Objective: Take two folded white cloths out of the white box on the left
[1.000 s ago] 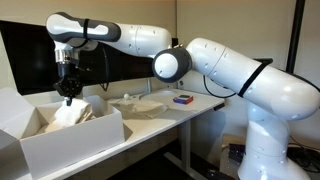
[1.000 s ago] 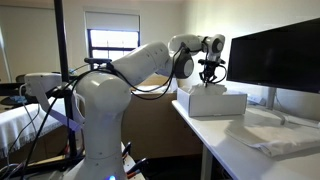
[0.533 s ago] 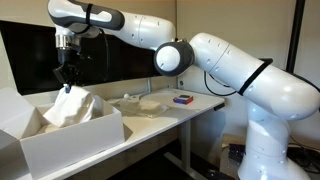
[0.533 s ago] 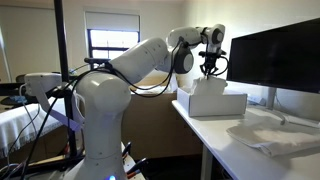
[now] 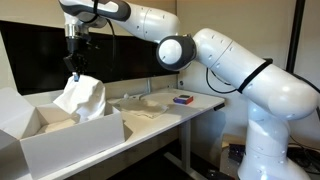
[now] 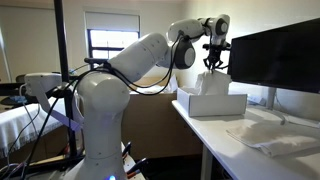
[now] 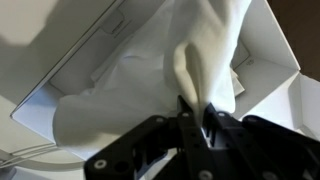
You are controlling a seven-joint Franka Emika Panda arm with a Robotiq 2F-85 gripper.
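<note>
White box (image 5: 70, 140) stands at the left end of a table (image 5: 200, 106), low-walled, with one tall flap. Directly above it a rumpled white cloth (image 5: 84, 98) hangs from the gripper (image 5: 75, 70), pinched at its top corner. The cloth's lower edge sits about level with the box rim, and it is not clear whether it is free of the box. To the right, on the table, a second cloth (image 5: 148, 103) lies flat, well apart from the box. Further right lies a small blue and red object (image 5: 182, 99).

Judged from this, one cloth is already out and this is the lift of the other. To do it well, the arm should rise straight up until the trailing edge clears the box wall, then travel right towards the second cloth. Moving slowly would keep the cloth from swinging or snagging the flap.

Seen from the wrist, the gripper (image 7: 195, 122) has its jaws almost fully closed. A thin fold of the cloth (image 7: 205, 55) is clamped between them, and the rest drapes down over the box (image 7: 270, 55) below. It touches nothing else.
</note>
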